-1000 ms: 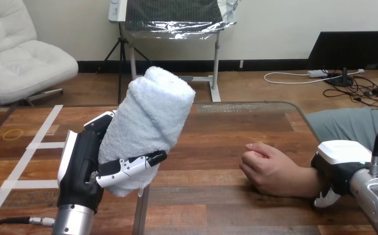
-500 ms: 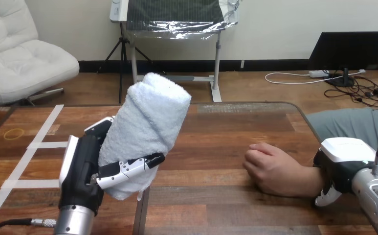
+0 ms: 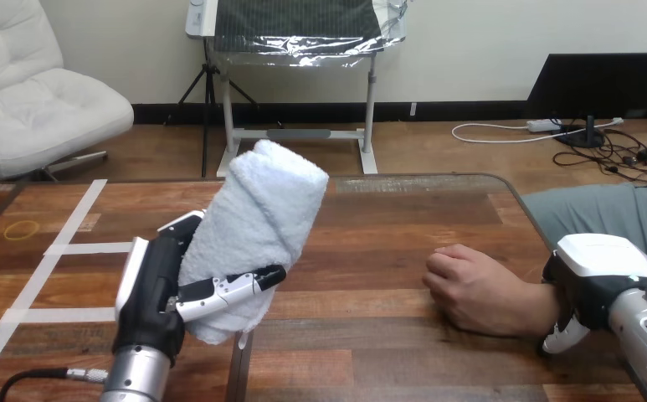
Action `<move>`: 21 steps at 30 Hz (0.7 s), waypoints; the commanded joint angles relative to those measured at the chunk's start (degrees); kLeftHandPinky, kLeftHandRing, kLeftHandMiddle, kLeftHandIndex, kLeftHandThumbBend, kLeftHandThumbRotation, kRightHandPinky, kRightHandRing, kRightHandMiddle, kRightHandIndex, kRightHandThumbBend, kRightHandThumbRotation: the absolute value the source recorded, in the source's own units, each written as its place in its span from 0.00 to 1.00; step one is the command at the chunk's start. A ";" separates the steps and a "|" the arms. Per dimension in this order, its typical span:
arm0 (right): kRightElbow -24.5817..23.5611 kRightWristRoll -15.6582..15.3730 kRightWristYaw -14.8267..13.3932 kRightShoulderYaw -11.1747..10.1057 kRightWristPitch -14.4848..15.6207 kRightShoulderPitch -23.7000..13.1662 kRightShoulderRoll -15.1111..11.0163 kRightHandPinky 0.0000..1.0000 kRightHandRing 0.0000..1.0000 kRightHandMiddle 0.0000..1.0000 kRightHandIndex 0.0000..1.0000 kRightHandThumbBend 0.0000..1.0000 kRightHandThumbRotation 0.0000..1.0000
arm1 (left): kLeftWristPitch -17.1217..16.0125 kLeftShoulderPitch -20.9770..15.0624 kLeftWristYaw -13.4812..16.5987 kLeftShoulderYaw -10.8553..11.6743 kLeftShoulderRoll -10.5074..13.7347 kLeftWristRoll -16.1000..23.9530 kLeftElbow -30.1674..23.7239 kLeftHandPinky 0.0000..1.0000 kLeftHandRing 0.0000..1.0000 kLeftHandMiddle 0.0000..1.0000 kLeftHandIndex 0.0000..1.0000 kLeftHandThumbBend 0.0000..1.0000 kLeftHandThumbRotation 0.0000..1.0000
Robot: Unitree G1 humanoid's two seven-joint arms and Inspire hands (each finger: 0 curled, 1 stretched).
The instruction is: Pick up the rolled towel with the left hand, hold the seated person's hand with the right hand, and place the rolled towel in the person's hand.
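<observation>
My left hand (image 3: 151,295) is shut on a white rolled towel (image 3: 259,216), holding it tilted and off the wooden table (image 3: 391,219) at the left of centre. Its fingers (image 3: 232,285) wrap across the roll's lower part. At the right, the person's hand (image 3: 470,289) rests on the table as a loose fist, knuckles up. My right hand (image 3: 598,275) sits over the person's wrist just behind that fist, its fingers curled down round the wrist, one fingertip (image 3: 564,335) showing at the near side. A wide gap of table separates the towel from the person's hand.
White tape strips (image 3: 62,249) cross the table's left part, and a thin yellow ring (image 3: 20,228) lies near its far left edge. The table's rounded far right corner (image 3: 504,186) is near the person's forearm.
My left hand has carried the towel a little to the right and lower. The person's hand and my right hand on the wrist have shifted slightly right.
</observation>
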 commanded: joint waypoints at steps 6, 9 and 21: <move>-3.49 1.95 -0.62 -2.46 0.61 1.21 -0.67 0.12 0.20 0.30 0.33 0.64 0.00 | -1.56 -7.15 1.00 -0.71 0.30 2.03 3.17 0.38 0.40 0.44 0.50 0.66 0.00; -4.34 2.54 -1.28 -3.21 0.38 1.71 -0.67 0.11 0.19 0.29 0.33 0.64 0.00 | -1.48 -7.56 1.26 -0.86 0.10 2.64 3.87 0.38 0.40 0.43 0.50 0.66 0.00; -8.36 4.10 -2.48 -5.51 0.40 3.25 -1.32 0.11 0.18 0.28 0.32 0.66 0.00 | -2.94 -9.30 -0.01 -2.17 0.45 3.59 6.78 0.38 0.40 0.43 0.50 0.65 0.02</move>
